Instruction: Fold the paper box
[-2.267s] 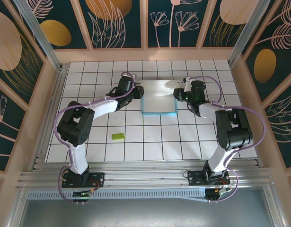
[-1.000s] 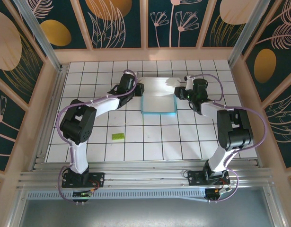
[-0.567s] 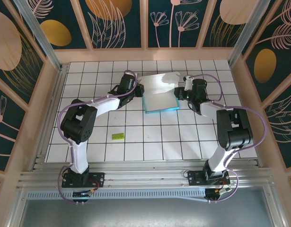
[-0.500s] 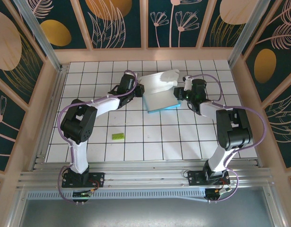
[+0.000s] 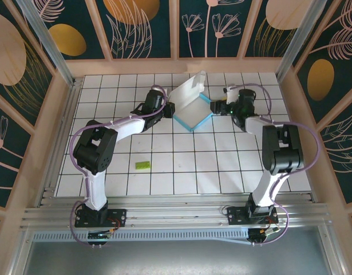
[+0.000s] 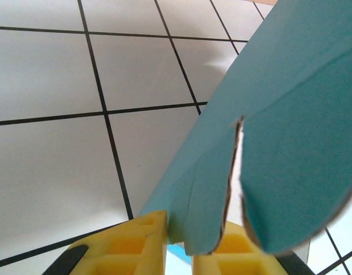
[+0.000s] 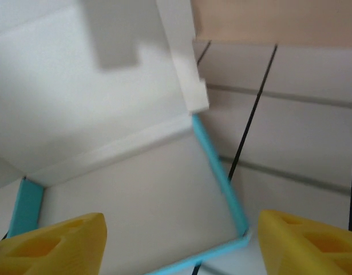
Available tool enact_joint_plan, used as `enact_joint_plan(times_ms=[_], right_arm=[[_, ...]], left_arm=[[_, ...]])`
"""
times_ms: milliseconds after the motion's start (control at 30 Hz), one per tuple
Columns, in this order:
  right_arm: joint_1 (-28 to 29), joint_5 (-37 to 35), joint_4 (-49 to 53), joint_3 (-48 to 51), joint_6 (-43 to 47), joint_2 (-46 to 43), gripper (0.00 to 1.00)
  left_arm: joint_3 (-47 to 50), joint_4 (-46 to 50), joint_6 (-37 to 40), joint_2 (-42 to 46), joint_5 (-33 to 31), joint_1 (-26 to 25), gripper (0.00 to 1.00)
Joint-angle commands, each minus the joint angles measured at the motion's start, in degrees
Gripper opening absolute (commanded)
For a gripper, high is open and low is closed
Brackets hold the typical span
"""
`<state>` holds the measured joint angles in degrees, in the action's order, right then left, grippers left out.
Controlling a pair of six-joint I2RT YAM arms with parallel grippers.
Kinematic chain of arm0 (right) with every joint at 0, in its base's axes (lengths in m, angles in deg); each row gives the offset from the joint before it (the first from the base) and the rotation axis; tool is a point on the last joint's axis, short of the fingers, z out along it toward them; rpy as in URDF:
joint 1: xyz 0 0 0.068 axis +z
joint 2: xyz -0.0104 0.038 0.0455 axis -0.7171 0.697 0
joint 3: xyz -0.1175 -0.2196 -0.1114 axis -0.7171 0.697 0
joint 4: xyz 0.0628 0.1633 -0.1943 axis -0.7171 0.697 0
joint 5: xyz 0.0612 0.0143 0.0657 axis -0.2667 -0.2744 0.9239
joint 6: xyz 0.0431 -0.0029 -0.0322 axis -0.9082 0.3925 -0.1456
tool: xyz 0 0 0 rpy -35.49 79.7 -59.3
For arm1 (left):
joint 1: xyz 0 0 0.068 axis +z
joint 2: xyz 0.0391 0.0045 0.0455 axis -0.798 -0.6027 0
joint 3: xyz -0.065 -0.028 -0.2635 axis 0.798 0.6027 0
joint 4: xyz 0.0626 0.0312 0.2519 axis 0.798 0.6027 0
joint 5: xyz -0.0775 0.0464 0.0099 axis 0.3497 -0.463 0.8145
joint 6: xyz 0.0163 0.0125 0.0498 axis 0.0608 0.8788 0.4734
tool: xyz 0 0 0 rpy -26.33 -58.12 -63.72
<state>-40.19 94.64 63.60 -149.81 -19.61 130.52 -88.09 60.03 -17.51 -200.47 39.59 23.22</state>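
paper box (image 5: pixel 190 107) is noted at the far middle of the tiled bench (image 5: pixel 181 166), skewed, white flap raised. its blue edge is pinched by the left pincer (image 6: pixel 178 243) — clenched. right pincer (image 7: pixel 181 240) is held released, yellow fingers (image 7: pixel 304 240) spread wide — box just ahead.

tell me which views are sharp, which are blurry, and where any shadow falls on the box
top external: sharp and evenly lit, the tile lines crisp around the paper box; left wrist: the box's blue face sits close to the lens, its edges slightly soft; right wrist: blurry throughout, with a blocky grey shadow on the box's white inner wall.
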Motion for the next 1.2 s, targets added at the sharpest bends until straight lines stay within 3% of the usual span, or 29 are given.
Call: enact_joint_plan(times_ms=[0,200,367,533,667,1033,1167], right_arm=[[-1.3,13.0,-1.0,-7.0,11.2,5.9,0.76],[-2.5,26.5,-7.0,-14.4,22.4,14.2,0.77],[-3.6,28.6,-10.0,-20.4,24.3,20.0,0.74],[-4.2,28.2,-2.3,-29.8,28.4,25.4,0.7],[-4.2,28.5,4.0,-34.7,30.2,27.8,0.6],[-5.3,16.5,-1.7,-31.8,26.2,25.0,0.61],[-6.0,17.7,-3.5,-31.9,25.4,24.3,0.62]], left_arm=[[-2.4,0.7,1.8,-0.8,2.0,-0.4,0.17],[-3.6,1.3,5.6,-1.3,5.6,-0.4,0.13],[-5.7,3.1,12.5,-2.2,5.5,-0.4,0.08],[-8.7,5.2,19.3,-3.4,3.2,-0.3,0.07],[-10.3,5.2,23.6,-4.0,1.8,-0.1,0.07],[-11.9,4.9,26.8,-5.6,0.2,1.5,0.05],[-12.2,4.4,27.4,-5.5,1.0,1.6,0.05]])
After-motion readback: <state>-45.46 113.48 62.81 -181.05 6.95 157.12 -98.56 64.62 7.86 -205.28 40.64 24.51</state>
